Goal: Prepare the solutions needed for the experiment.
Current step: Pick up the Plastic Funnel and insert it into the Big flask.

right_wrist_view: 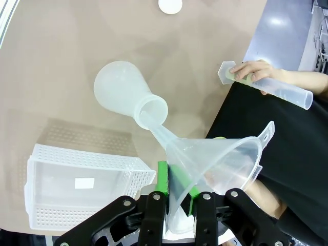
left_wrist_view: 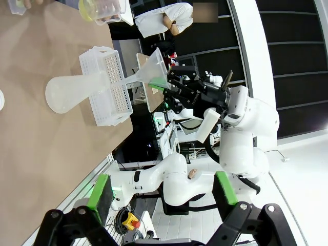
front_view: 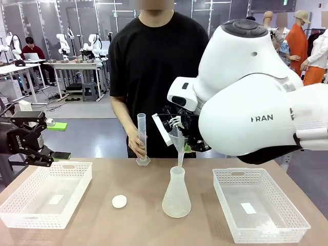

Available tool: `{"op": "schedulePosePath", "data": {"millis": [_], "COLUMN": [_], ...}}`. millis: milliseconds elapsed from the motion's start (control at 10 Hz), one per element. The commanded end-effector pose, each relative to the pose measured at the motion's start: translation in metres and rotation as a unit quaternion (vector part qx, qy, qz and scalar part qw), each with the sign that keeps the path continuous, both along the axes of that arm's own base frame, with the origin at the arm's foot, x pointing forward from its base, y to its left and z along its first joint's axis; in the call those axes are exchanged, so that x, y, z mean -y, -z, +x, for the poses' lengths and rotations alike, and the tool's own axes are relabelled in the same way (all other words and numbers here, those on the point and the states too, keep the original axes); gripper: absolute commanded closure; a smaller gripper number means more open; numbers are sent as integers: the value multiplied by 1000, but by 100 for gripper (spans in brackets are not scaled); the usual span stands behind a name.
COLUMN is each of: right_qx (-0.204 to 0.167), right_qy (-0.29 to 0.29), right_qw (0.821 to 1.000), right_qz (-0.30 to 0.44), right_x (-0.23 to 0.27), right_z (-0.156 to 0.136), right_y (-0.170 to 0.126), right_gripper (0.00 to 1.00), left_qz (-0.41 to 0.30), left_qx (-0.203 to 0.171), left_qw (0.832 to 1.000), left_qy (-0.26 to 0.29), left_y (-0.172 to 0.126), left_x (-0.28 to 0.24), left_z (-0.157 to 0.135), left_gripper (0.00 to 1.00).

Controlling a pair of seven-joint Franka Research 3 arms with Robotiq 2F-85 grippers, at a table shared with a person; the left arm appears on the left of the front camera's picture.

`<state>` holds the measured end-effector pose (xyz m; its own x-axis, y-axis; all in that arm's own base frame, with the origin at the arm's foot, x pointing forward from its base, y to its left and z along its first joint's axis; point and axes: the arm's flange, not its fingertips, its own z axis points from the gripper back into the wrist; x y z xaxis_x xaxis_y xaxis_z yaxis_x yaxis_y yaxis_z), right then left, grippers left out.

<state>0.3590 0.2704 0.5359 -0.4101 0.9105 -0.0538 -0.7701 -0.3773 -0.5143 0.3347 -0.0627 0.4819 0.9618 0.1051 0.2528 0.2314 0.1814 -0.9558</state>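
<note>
Your flask (front_view: pixel 177 195), frosted and conical, stands mid-bench between two white baskets, and you cannot tell through its cloudy wall whether any liquid lies in it. The clear funnel (front_view: pixel 178 141) has its stem down in the flask's mouth, and your right gripper (right_wrist_view: pixel 178 177) is pressed together on the funnel's rim. A yellowish liquid (left_wrist_view: pixel 95 10) shows in a clear vessel at the top edge of the left wrist view, cut off so its shape is hard to make out. At the far side, the person's hand (front_view: pixel 137 146) holds a graduated cylinder (front_view: pixel 142 128) upright on the bench, and the hand hides its lower part. The left basket (front_view: pixel 20 205) and the right basket (front_view: pixel 297 220) each hold one small white patch. A white round cap (front_view: pixel 119 201) lies left of the flask. Your left gripper (front_view: pixel 60 140) hangs spread and holds nothing, above the left basket.
</note>
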Motion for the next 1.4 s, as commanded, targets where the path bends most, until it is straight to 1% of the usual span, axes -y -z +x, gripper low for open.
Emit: {"op": "schedulePosePath", "data": {"millis": [0,200,600,900,1100,1200,1300], "right_qx": [1,6,-6,-19,-16,-16,-18], "right_qy": [7,3,0,-3,-6,-3,-1], "right_qw": [1000,1000,1000,1000,1000,1000,1000], "right_qz": [24,18,22,11,9,8,12], "right_x": [0,-1,-6,-10,-8,-7,-6], "right_z": [8,13,22,23,23,23,22], "right_y": [15,27,50,65,71,72,73], "right_gripper": [93,93,93,93,93,89,78], "left_qz": [-10,-10,-10,-10,-10,-10,-10], "left_qx": [3,3,3,3,3,3,3], "left_qw": [1000,1000,1000,1000,1000,1000,1000], "left_qy": [1,1,1,1,1,1,1], "left_y": [-2,-2,-2,-2,-2,-2,-2], "left_x": [2,2,2,2,2,2,2], "left_z": [1,1,1,1,1,1,1], "left_gripper": [0,0,0,0,0,0,0]}}
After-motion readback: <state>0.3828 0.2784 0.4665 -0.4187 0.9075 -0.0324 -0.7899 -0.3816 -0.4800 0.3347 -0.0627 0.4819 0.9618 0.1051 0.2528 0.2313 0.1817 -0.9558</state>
